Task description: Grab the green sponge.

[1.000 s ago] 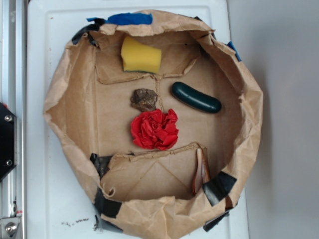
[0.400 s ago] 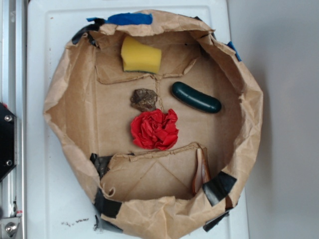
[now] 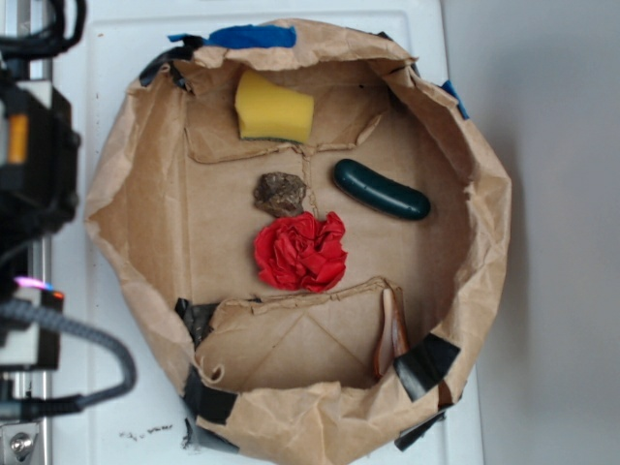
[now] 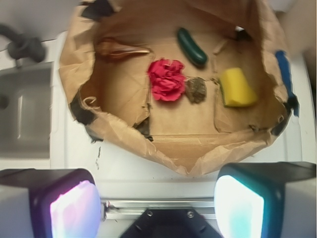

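Green sponge [image 3: 274,108]: a yellow foam block with a thin greenish edge, lying on the floor of the paper bag near its taped rim, untouched; in the wrist view [image 4: 237,87] it sits at the right side of the bag.
Gripper [image 4: 157,206]: two fingers [image 4: 74,209] spread wide apart, holding nothing, outside the bag over the white tabletop [image 4: 148,173].
Arm [image 3: 34,165]: dark body and cables at the left edge of the exterior view, well apart from the sponge.
Paper bag [image 3: 484,194]: brown, rim rolled down, patched with black and blue tape.
Other contents: dark green oblong [image 3: 382,190], red crumpled piece [image 3: 300,252], brown lump [image 3: 281,193] just beside the red one.
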Available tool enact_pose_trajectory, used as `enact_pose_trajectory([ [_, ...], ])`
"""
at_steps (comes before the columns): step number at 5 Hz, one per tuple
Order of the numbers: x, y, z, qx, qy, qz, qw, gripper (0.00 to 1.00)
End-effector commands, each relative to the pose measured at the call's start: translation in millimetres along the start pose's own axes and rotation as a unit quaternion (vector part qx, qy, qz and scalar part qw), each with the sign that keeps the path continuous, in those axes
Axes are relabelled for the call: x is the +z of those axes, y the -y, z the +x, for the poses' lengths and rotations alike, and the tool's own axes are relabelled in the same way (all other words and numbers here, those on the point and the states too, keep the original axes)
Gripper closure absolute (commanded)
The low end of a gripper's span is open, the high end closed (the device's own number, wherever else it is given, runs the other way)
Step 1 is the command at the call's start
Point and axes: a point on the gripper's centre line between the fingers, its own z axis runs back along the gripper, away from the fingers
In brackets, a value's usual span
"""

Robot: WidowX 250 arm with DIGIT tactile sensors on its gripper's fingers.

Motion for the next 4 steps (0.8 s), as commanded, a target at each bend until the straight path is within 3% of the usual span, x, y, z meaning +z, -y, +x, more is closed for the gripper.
enact_pose_trajectory([
  [1,6,-8,27,-0.02,0.019,-0.01,1.0,0.0],
  [3,-14,-4,76,0.002,0.004,0.003,1.0,0.0],
  [4,-14,-4,76,0.002,0.004,0.003,1.0,0.0],
])
